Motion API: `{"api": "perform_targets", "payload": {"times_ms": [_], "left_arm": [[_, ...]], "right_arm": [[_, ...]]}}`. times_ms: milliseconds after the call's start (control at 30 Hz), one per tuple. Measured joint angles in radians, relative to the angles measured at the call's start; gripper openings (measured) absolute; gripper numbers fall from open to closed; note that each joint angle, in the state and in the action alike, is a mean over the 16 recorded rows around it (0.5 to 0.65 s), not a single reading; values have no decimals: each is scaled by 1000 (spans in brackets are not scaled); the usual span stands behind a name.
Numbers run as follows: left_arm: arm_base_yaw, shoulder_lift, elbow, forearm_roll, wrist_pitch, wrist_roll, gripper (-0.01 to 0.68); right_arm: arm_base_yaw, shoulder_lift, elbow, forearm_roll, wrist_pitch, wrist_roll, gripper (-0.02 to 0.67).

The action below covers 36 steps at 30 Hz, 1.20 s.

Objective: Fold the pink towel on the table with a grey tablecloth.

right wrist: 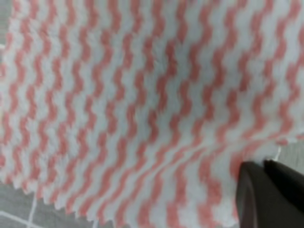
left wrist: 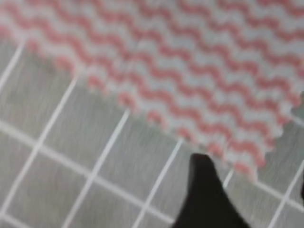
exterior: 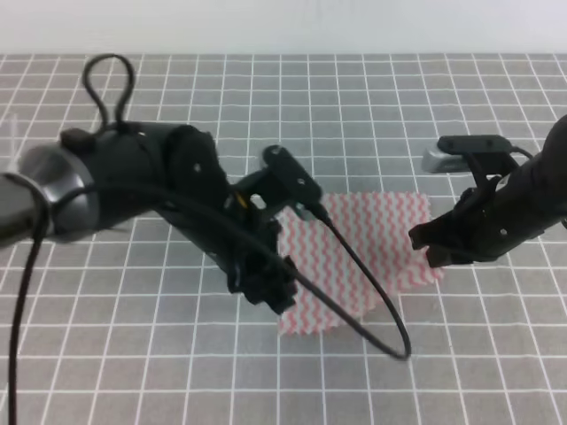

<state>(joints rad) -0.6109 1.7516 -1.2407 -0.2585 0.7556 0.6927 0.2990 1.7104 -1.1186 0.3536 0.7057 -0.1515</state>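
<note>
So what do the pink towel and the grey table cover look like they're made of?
The pink towel looks like thin, soft fleecy cloth, likely microfibre: its pink and white zigzag stripes look fuzzy up close and the edges are pinked or frayed. The grey tablecloth looks like flat matte fabric, with a fine weave-like grain and thin white printed grid lines. The exact fibres can't be told.

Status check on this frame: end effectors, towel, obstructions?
Left end effector at towel left edge, right end effector at right edge; grips unclear. Towel not flat, creased over at lower right. Nothing blocking.
</note>
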Motion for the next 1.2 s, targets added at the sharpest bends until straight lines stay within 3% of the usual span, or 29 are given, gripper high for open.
{"api": "perform_targets", "payload": {"times_ms": [167,433,967,1200], "left_arm": [[-60,-2,0,43,-30,31,423],[-124,5,0,124,-52,51,435],[-171,21,0,158,-67,49,437],[-197,38,0,205,-98,-18,435]], "right_arm": [[0,-1,-16,2,-19,-12,-16],[0,-3,-30,4,-52,-26,-16],[0,1,-40,4,-92,-35,-16],[0,-3,-39,5,-112,-35,-16]]}}
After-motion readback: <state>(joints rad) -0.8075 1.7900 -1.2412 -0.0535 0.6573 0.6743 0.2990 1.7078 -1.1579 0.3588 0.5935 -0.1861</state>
